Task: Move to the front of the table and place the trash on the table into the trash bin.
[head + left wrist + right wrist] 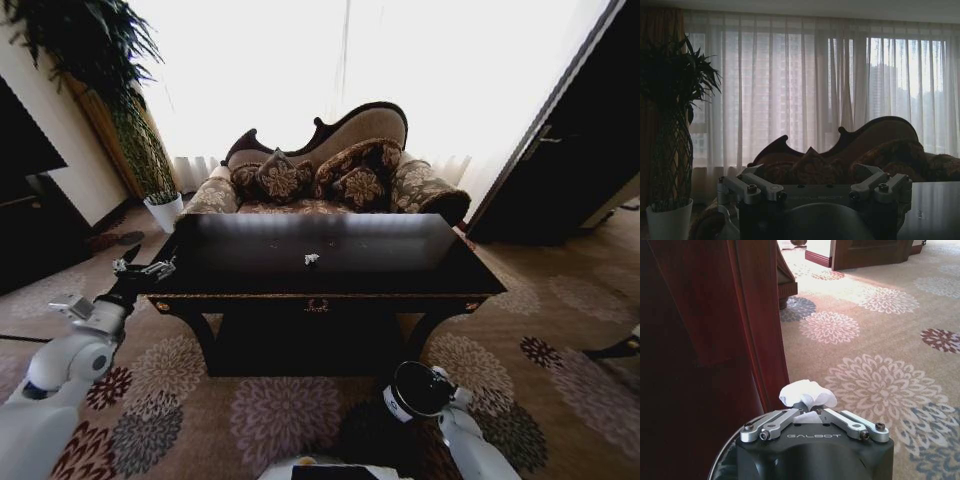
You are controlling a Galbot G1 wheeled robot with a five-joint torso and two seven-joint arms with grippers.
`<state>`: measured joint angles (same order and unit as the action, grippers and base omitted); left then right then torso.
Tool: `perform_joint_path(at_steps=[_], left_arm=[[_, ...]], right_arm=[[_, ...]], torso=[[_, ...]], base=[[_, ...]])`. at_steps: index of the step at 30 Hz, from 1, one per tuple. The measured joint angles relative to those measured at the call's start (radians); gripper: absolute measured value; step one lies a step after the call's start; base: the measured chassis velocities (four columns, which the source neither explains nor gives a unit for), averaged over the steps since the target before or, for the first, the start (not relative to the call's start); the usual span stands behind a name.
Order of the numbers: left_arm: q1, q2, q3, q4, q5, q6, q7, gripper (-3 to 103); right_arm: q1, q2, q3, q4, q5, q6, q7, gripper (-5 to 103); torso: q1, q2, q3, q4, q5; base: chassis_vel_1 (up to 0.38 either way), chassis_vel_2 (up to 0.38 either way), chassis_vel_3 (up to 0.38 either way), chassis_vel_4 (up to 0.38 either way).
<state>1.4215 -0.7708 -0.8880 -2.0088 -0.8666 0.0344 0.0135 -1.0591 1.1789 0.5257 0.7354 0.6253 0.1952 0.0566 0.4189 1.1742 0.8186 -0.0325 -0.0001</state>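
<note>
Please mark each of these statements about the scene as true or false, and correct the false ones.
1. The right gripper is shut on a white tissue. True.
2. The right gripper is above the table top. False: it is low, at the trash bin on the carpet in front of the table.
3. A small white piece of trash lies on the table top. True.
4. The left gripper holds a can. False: it is open and holds nothing, near the table's left end.
5. The white plant pot stands on the table. False: it stands on the floor beside the sofa.
</note>
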Motion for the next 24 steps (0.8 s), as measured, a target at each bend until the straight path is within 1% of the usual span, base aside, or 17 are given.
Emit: perform_joint_path(at_steps=[5,6,7,8,9,12,14,18,20,24], left_arm=[[0.000,0.000,0.000,0.000,0.000,0.000,0.000,100],[0.000,0.000,0.000,0.000,0.000,0.000,0.000,100],[0.000,0.000,0.000,0.000,0.000,0.000,0.000,100],[0.000,0.000,0.000,0.000,0.000,0.000,0.000,100],[0.000,0.000,0.000,0.000,0.000,0.000,0.000,100],[0.000,0.000,0.000,0.000,0.000,0.000,0.000,100],[0.000,0.000,0.000,0.000,0.000,0.000,0.000,100],[0.000,0.000,0.000,0.000,0.000,0.000,0.000,100],[0.000,0.000,0.000,0.000,0.000,0.000,0.000,100],[0.000,0.000,0.000,0.000,0.000,0.000,0.000,100]], right_arm=[[0.008,0.016,-0.004,-0.022,-0.002,0.002,0.000,2],[0.008,0.018,-0.004,-0.022,-0.001,0.002,0.000,5],[0.008,0.018,-0.004,-0.021,-0.001,0.002,0.000,5],[0.008,0.018,-0.004,-0.021,-0.001,0.001,0.000,10],[0.008,0.018,-0.004,-0.021,-0.001,0.001,0.000,10],[0.008,0.019,-0.003,-0.021,0.001,-0.001,0.000,27],[0.009,0.019,-0.003,-0.021,0.002,-0.001,0.000,27],[0.006,0.019,0.000,-0.016,0.004,-0.002,0.000,48],[0.004,0.018,0.001,-0.013,0.004,-0.003,0.000,48],[-0.002,0.022,0.002,0.004,0.005,-0.008,0.001,70]], torso=[[0.000,0.000,0.000,0.0001,0.0003],[0.000,0.000,0.000,0.0000,0.0001],[0.000,0.000,0.000,0.0000,0.0001],[0.000,0.000,0.000,0.0000,0.0001],[0.000,0.000,0.000,0.0000,0.0001],[0.000,0.000,0.000,0.0000,0.0001],[0.000,0.000,0.000,0.0000,0.0001],[0.000,0.000,0.000,0.0000,0.0001],[0.000,0.000,0.000,0.0000,0.0000],[0.000,0.000,0.000,0.0000,0.0001]], base=[[0.000,0.000,0.000,0.000],[0.000,0.000,0.000,0.000],[0.000,0.000,0.000,0.000],[0.000,0.000,0.000,0.000],[0.000,0.000,0.000,0.000],[0.000,0.000,0.000,0.000],[0.000,0.000,0.000,0.000],[0.000,0.000,0.000,0.000],[0.000,0.000,0.000,0.000],[0.000,0.000,0.000,0.000]])
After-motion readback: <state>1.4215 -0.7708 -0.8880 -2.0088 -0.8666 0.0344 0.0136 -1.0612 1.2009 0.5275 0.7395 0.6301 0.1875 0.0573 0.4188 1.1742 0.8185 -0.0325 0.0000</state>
